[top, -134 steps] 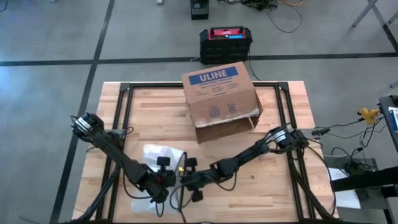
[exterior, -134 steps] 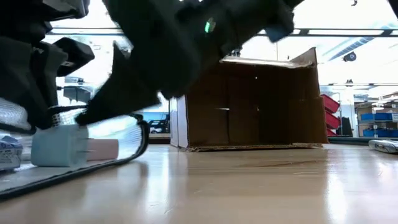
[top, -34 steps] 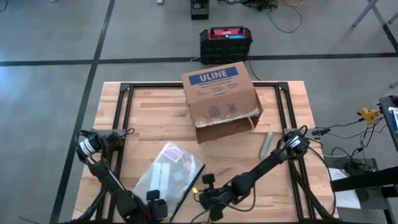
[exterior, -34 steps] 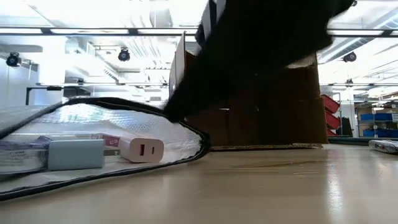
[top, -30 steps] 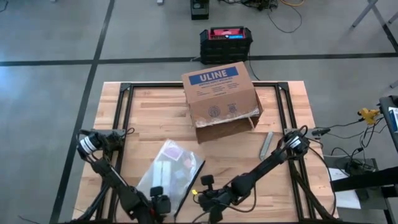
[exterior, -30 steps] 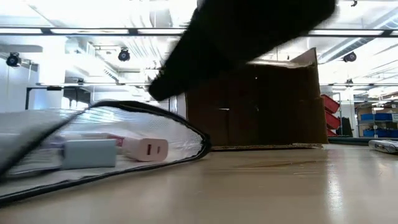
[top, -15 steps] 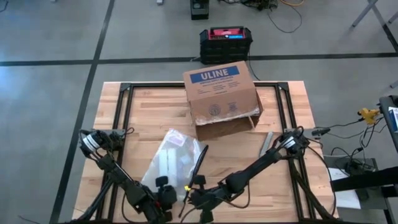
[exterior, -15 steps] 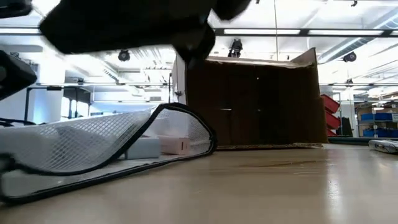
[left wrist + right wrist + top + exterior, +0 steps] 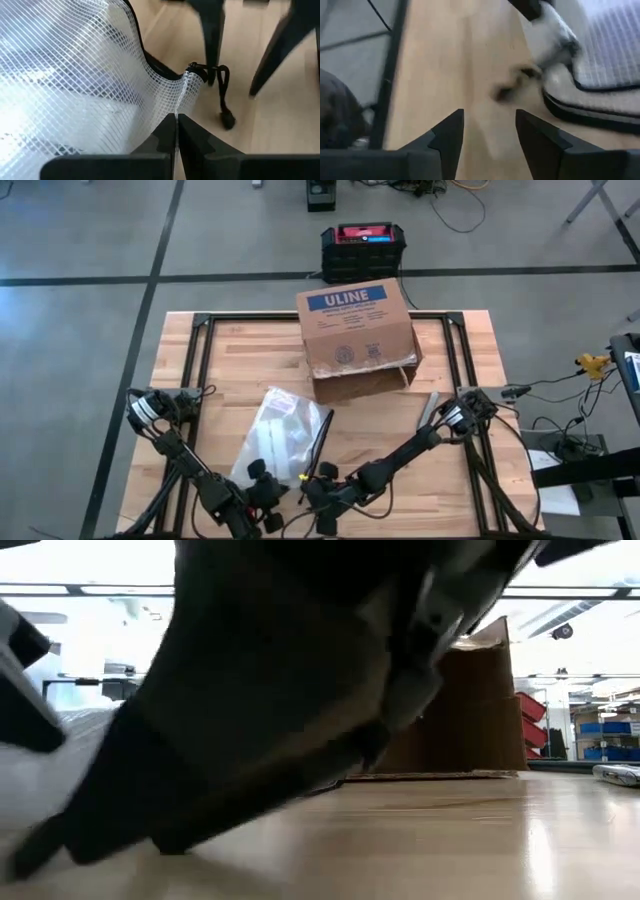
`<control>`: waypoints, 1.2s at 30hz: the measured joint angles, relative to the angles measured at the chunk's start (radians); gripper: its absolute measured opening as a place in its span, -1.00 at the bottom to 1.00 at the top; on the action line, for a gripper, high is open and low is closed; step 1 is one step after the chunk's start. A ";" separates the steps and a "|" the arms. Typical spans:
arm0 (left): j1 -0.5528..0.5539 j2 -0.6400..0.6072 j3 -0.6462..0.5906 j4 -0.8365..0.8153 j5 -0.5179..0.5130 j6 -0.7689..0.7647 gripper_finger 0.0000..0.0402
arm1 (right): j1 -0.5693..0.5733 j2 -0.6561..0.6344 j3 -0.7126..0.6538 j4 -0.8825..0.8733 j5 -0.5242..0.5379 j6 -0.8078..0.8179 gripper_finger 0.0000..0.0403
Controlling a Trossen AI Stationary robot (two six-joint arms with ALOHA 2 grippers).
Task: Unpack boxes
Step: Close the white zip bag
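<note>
On the table point(image 9: 240, 360), a mesh pouch point(image 9: 282, 435) holds small packages.

Looks like a workshop or robotics lab: grey concrete floor point(image 9: 80, 330) crossed by dark lines, butcher-block table point(image 9: 250, 370) on a black metal frame, loose cables point(image 9: 560, 395) trailing off one side, long ceiling strip lights point(image 9: 590, 588), and red and blue storage bins point(image 9: 530, 720) beyond.
</note>
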 joint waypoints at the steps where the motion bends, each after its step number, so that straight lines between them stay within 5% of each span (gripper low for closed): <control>1: 0.000 0.000 0.000 0.003 -0.003 0.000 -1.00 | 0.000 0.000 0.000 0.014 -0.001 0.007 -0.17; 9: -0.004 0.000 0.000 0.007 -0.010 0.000 -1.00 | -0.001 -0.004 0.003 0.150 0.026 0.046 -0.15; 15: -0.005 0.000 0.000 0.010 -0.021 0.008 -1.00 | -0.009 0.001 0.003 0.114 0.113 0.109 -0.31; 24: -0.026 0.000 0.002 0.016 -0.022 0.001 -1.00 | -0.003 0.001 0.003 0.002 0.095 0.130 -0.51; 36: -0.027 0.000 0.002 0.017 -0.048 0.001 -1.00 | -0.021 0.004 0.002 0.152 0.128 0.010 -0.38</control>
